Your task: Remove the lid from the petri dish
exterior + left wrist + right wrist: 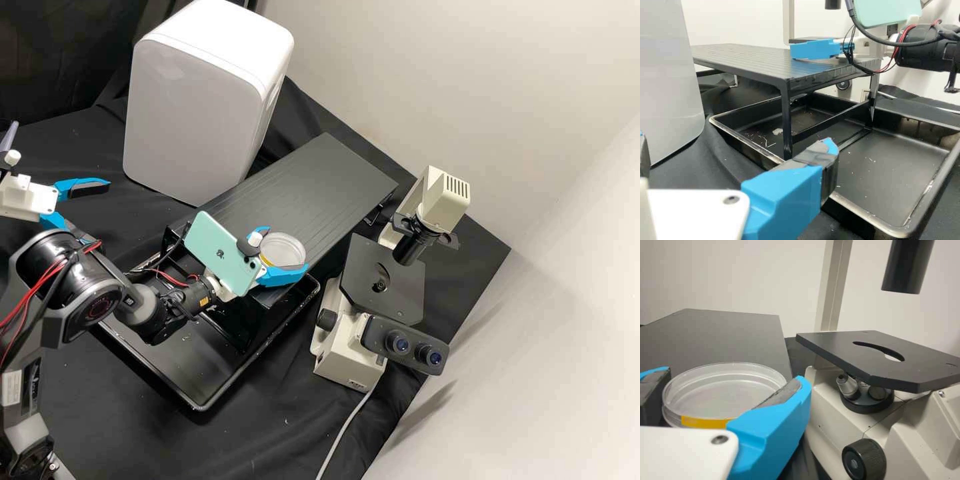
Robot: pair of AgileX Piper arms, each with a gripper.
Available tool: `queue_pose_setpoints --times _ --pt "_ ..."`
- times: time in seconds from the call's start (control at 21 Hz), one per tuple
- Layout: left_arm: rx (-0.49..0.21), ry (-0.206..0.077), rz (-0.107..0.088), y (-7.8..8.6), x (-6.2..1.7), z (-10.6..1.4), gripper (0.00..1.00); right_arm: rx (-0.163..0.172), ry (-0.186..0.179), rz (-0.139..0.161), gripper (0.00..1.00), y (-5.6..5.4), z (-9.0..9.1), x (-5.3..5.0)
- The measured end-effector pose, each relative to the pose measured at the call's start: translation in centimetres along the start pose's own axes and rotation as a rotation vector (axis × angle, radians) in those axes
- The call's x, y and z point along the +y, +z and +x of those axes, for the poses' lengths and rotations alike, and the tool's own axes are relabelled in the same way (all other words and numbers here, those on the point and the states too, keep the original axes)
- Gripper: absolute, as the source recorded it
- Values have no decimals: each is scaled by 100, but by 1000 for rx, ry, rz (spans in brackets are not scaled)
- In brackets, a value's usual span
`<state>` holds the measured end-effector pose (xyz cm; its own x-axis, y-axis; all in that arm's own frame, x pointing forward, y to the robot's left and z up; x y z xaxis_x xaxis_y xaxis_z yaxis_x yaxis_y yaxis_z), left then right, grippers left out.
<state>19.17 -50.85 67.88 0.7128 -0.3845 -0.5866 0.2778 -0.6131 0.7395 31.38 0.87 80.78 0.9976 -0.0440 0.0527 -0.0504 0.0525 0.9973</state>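
Two blue fingers of the right end effector (285, 250) clamp the petri dish (720, 390) by its rim, at the near end of a black ribbed platform (320, 180) standing in a tray (200, 397). Left end effector (80, 210): fingers apart, empty, well to the side. Black-draped desk (280, 433); microscope (373, 320) beside; white wall (467, 80) behind.

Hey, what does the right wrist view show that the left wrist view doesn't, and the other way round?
Right wrist view: the petri dish gripped between blue fingers, plus the microscope objectives. Left wrist view: the black tray, the legs under the black platform, and the white appliance. Both: the black platform's top and the pale wall.
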Motion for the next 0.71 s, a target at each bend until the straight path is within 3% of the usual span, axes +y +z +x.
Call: queue_pose_setpoints --times 0.43,0.71 --pt "4 1 1 0 0 1 100 12 7 0 0 -38 -27 30" --pt "11 4 -2 -6 2 1 100 67 67 9 0 -155 -112 169"
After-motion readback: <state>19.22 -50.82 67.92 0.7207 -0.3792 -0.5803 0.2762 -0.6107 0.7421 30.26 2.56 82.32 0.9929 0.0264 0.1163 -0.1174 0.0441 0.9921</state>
